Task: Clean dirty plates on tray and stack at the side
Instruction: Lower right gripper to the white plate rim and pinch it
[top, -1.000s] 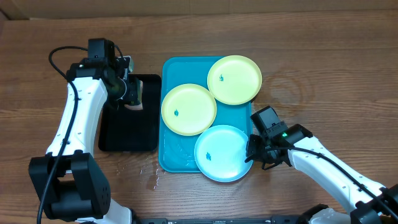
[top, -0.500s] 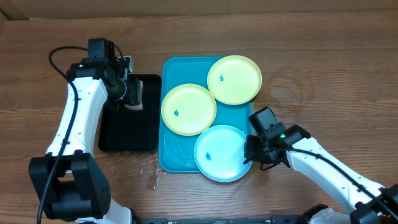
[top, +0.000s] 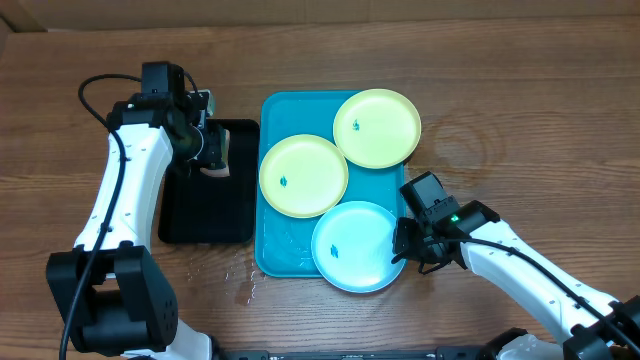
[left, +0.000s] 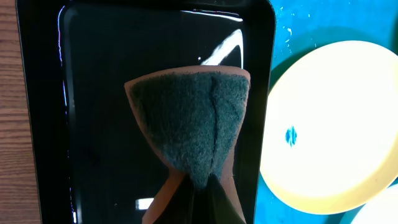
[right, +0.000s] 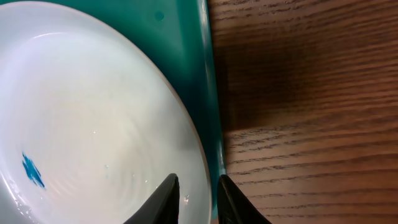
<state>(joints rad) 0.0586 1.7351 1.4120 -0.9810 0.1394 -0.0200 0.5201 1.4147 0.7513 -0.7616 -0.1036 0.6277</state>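
The left arm (top: 125, 190) and right arm (top: 520, 268) have white links and black joints. A black cable (top: 88, 92) loops beside the left one; a small green light (top: 458, 213) shows on the right, whose fingers (right: 166, 198) are black.

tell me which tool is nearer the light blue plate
Right. The right tool straddles the right rim of the light blue plate, a finger on each side. The left tool holds a sponge over the black tray, past the left edge of the turquoise tray.
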